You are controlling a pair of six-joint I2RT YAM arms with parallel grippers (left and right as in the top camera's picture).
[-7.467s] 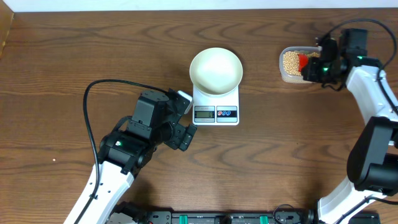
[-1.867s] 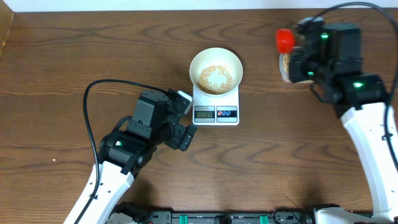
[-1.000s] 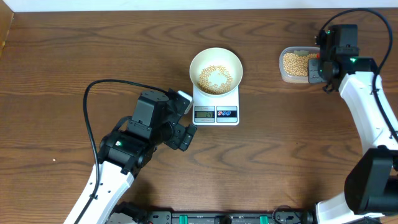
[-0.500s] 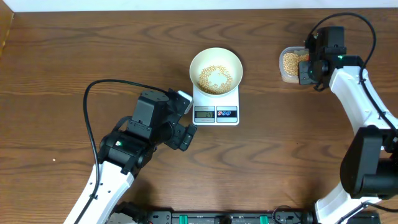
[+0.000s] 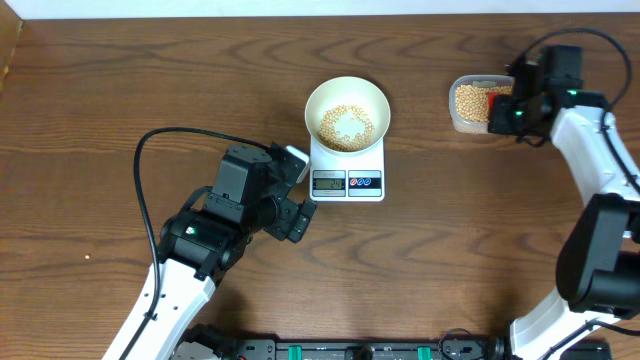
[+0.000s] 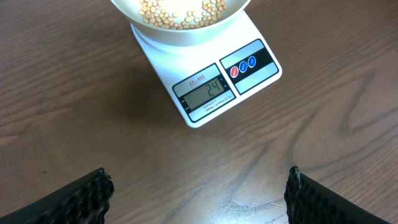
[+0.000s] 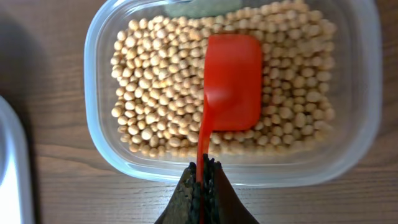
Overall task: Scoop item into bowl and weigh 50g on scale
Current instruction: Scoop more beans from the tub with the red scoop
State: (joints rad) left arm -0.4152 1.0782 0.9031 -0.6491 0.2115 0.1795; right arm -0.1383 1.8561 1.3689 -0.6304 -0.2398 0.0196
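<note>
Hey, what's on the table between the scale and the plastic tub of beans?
Nothing; the overhead view shows only bare wooden table between the scale and the tub.

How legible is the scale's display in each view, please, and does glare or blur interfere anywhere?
Left wrist view: the scale display is sharp, evenly lit, reading 24, no glare. Overhead view: digits too small to read for certain. Right wrist view: no display in sight; beans and red scoop crisp, soft shadow left of the tub.
</note>
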